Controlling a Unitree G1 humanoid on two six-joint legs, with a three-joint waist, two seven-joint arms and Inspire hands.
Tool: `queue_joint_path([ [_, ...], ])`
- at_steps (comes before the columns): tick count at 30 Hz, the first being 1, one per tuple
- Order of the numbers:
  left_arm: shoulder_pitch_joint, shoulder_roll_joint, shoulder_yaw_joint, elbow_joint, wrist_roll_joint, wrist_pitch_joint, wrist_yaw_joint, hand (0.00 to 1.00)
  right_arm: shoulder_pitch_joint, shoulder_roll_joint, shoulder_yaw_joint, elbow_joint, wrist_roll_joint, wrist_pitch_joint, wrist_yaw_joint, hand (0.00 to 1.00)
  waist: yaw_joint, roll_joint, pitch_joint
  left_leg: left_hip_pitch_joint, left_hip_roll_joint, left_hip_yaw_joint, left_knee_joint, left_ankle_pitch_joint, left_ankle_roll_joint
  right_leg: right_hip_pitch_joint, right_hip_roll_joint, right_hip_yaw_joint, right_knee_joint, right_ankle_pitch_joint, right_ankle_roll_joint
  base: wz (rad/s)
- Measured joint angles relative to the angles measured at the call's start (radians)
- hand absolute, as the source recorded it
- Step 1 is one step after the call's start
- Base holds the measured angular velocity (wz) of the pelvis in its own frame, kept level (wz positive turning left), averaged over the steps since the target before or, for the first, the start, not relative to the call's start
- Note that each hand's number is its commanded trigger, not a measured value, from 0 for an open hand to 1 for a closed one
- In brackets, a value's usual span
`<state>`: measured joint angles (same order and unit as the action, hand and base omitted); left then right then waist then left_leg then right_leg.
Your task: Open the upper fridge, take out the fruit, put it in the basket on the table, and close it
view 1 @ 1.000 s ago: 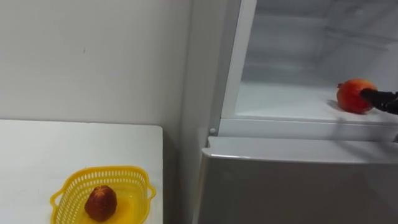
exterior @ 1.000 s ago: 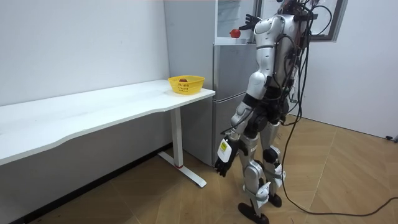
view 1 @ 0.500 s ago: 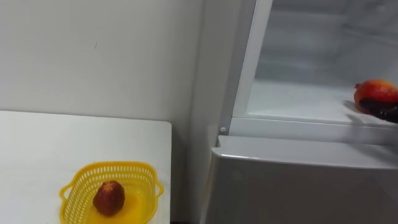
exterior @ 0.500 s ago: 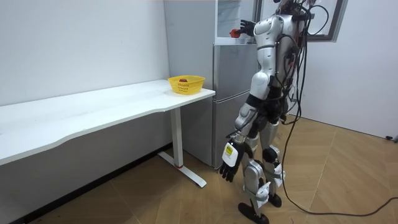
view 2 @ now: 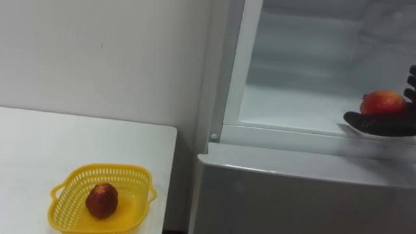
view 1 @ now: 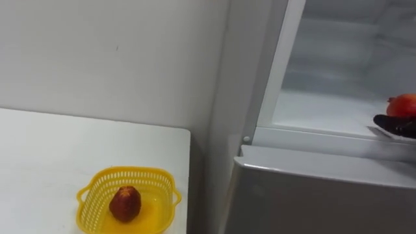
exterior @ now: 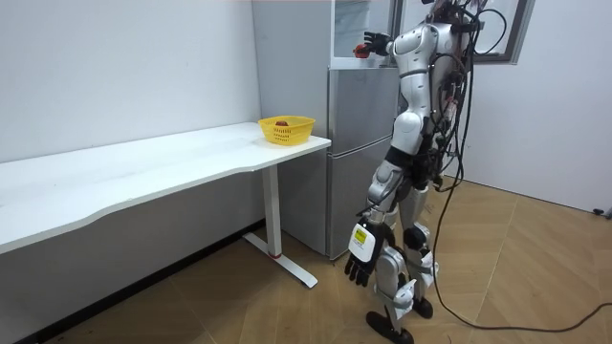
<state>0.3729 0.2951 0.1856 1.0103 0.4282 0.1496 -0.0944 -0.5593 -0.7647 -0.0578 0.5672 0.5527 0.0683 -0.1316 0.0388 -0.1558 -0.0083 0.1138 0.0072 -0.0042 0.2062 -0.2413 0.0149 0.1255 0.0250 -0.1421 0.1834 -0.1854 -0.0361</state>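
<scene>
Right robot hand (view 2: pixel 380 123): open at the red fruit (view 2: pixel 383 102).
Draw-out: I still need firm grip, lifting clear of shelf (view 2: pixel 292 107) beneath.

Right arm raised, reaching forward at head height. Right hand (view 2: pixel 385 123): thumb low, fingers open by red fruit (view 2: pixel 382 102). Left arm hangs; left hand (exterior: pixel 360 254) beside thigh, fingers loose.

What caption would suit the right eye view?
Right robot hand at a red fruit in the open upper fridge; a yellow basket holding another fruit sits on the table.
</scene>
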Motion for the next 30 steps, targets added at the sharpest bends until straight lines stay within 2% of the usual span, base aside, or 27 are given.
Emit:
queue_joint_path([
  [5, 0.014, 0.0, 0.003, -0.011, 0.0, 0.005, 0.0, 0.0, 0.0, -0.01, 0.001, 0.011, 0.001, 0.019, -0.006, 0.0, 0.0, -0.001, 0.0004, -0.017, -0.003, -0.004, -0.002, 0.001, -0.002, -0.007, -0.005, -0.022, 0.0, -0.006, -0.007, 0.01],
  [30, 0.015, 0.005, -0.002, -0.008, 0.003, 0.002, 0.001, 0.0, 0.0, -0.019, 0.038, 0.049, -0.009, 0.016, -0.025, 0.0, 0.016, 0.007, 0.0015, -0.021, -0.004, -0.016, 0.009, 0.002, -0.004, 0.002, -0.004, -0.054, 0.001, -0.007, -0.008, 0.01],
])
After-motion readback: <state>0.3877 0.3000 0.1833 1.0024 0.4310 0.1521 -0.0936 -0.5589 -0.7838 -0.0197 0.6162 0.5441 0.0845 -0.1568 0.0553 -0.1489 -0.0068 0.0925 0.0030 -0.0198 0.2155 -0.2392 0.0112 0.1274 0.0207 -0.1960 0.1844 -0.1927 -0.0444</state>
